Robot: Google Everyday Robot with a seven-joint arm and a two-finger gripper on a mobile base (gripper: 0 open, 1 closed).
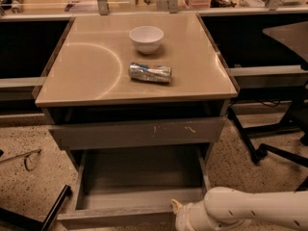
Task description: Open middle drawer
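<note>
Middle drawer (139, 177), well out beneath the scratched drawer front (139, 131); gripper (177, 210) lower, right of that front's centre, grasp impossible to tell: make your pull straight and level.

Lab or office, cluttered benches (240, 1), speckled floor (29, 134), chair base (269, 150), tool (176, 207) at bottom edge.

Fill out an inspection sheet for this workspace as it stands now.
Surface: tan cabinet top, a pale arc mark on it.
Job's things: middle drawer pulled out, grey interior showing.
Clutter: white bowl and crushed can on the top, apart.
Grippers: hand at the drawer's front panel, right of centre.
Cables: thin dark wire-like thing on floor, left.
Surroundings: chair base right; scratched drawer front above.
</note>
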